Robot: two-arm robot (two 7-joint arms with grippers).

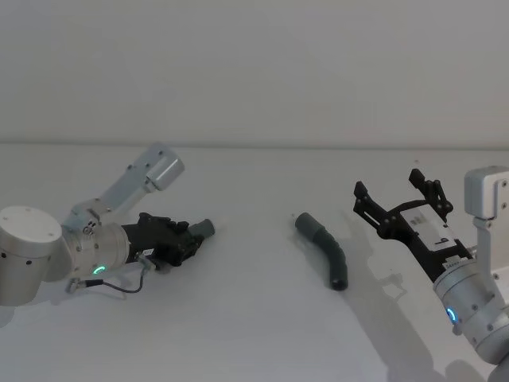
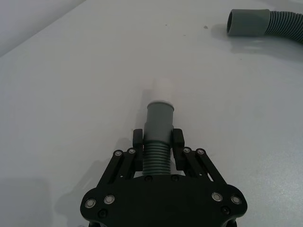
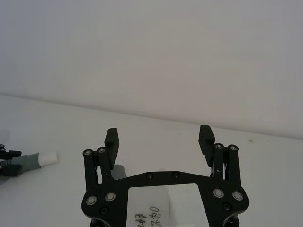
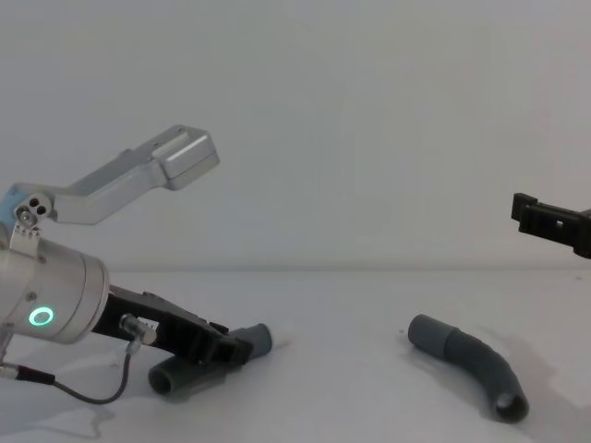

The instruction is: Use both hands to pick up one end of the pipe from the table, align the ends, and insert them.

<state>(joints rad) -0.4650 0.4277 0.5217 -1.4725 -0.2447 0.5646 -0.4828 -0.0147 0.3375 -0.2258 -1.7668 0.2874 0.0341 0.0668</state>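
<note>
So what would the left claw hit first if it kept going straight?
Likely nothing: the left gripper, holding one pipe piece, points over bare table; the other piece's cuff lies aside.

Left wrist view | my left gripper (image 2: pixel 157 142) is clamping the ribbed hose piece (image 2: pixel 156 158) just behind its grey cuff (image 2: pixel 159 120) | white tip (image 2: pixel 160 90) is pointing away from me | second hose piece (image 2: pixel 286 26) is lying on the table (image 2: pixel 71 104), well apart, wide cuff (image 2: pixel 247 22) showing

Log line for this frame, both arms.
left gripper: shut on white-tipped pipe piece, low near table | right gripper: open, empty, raised | wide-cuff pipe piece: lying on table, ungripped
</note>
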